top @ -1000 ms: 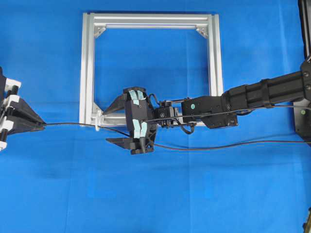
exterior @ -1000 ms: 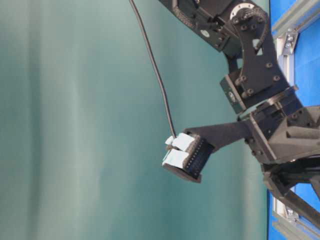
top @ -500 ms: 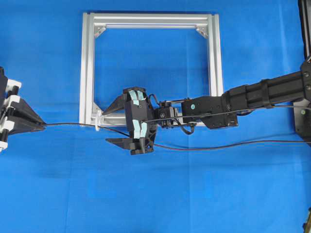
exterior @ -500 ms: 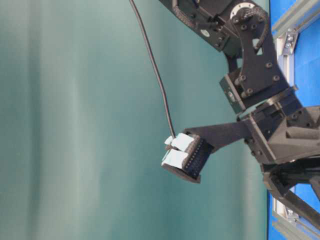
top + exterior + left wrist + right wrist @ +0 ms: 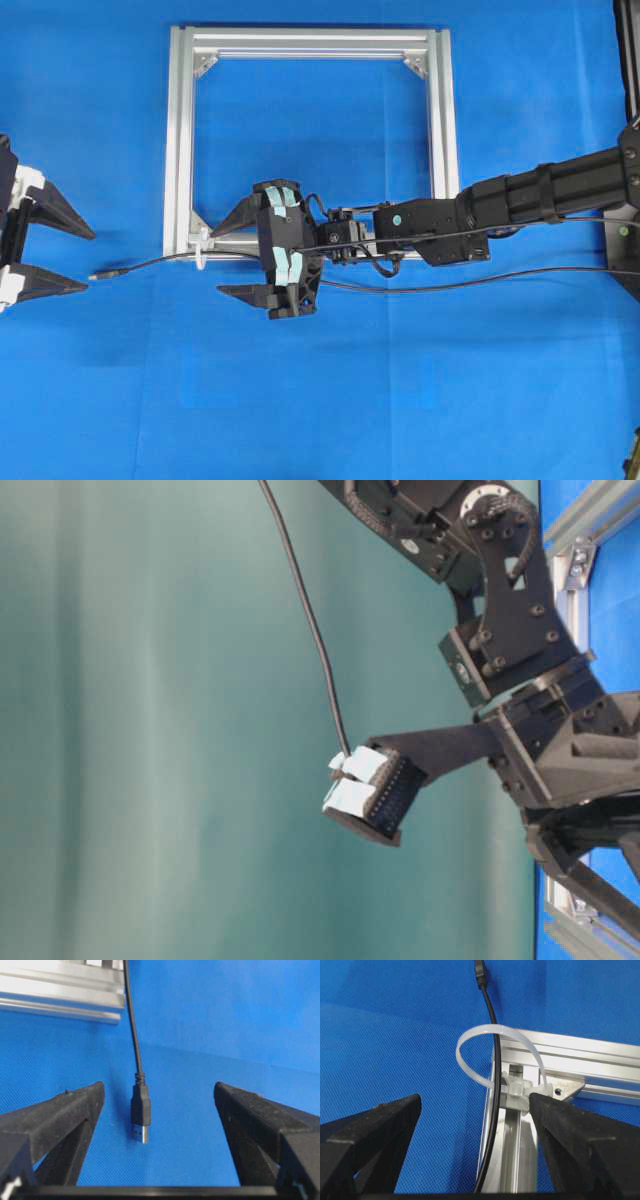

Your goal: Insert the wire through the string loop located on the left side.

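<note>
The threading itself looks done. In the right wrist view the wire (image 5: 490,1055) runs up through the string loop (image 5: 496,1035), which stands arched over the corner of the silver frame (image 5: 580,1060), and the plug end lies beyond the loop on the far side from the right hand (image 5: 470,1150). From overhead, the same line leaves the loop just ahead of the right hand's fingertips and curves on toward the left hand (image 5: 62,252), ending in its plug close in front of that hand's fingers.

Neither hand has hold of anything. The left hand's fingers (image 5: 65,1110) are spread wide, with the plug lying loose on the blue table (image 5: 210,1020) between them — touching neither one. The right hand is released too; its two fingers sit well apart on either side of the loop, and the wire passes between them without contact.

Behind the right hand the rest of the wire trails along the table under the arm toward the far edge.

What is left, as I judge it, is little — the plug is through and lying free, so the remaining work is mainly for both arms to draw clear without snagging the slack wire or tugging it back out.
</note>
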`<move>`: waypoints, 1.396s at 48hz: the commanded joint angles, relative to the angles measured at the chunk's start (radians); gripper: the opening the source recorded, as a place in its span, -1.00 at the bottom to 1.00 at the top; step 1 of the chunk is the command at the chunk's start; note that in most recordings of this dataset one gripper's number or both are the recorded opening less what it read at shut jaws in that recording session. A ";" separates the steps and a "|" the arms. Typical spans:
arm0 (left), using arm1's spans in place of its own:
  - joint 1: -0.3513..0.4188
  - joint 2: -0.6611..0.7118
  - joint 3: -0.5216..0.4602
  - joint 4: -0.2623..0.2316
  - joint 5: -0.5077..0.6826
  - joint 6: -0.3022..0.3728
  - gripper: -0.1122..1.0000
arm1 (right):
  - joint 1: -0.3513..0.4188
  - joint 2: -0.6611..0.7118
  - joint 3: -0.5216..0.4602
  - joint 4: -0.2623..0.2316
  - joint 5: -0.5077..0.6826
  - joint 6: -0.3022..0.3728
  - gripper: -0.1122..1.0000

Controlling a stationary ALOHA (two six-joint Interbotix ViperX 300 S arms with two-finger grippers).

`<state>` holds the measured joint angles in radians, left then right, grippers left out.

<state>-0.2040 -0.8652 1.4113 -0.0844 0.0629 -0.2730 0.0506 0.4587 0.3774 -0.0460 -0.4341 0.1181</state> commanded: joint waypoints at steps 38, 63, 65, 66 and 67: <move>0.071 -0.249 -0.058 0.021 0.008 0.069 0.59 | -0.005 -0.296 -0.002 0.002 0.160 -0.002 0.86; 0.097 -0.255 -0.058 0.021 0.008 0.112 0.59 | -0.009 -0.310 0.006 0.000 0.161 -0.002 0.86; 0.097 -0.253 -0.060 0.021 0.008 0.112 0.59 | -0.009 -0.310 0.006 0.000 0.160 -0.002 0.86; 0.097 -0.255 -0.060 0.021 0.008 0.112 0.59 | -0.009 -0.310 0.006 0.000 0.161 -0.002 0.86; 0.097 -0.253 -0.060 0.021 0.009 0.112 0.59 | -0.009 -0.310 0.006 0.000 0.161 -0.002 0.86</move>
<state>-0.1104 -1.1244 1.3790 -0.0660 0.0752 -0.1626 0.0430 0.1871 0.3912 -0.0460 -0.2684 0.1181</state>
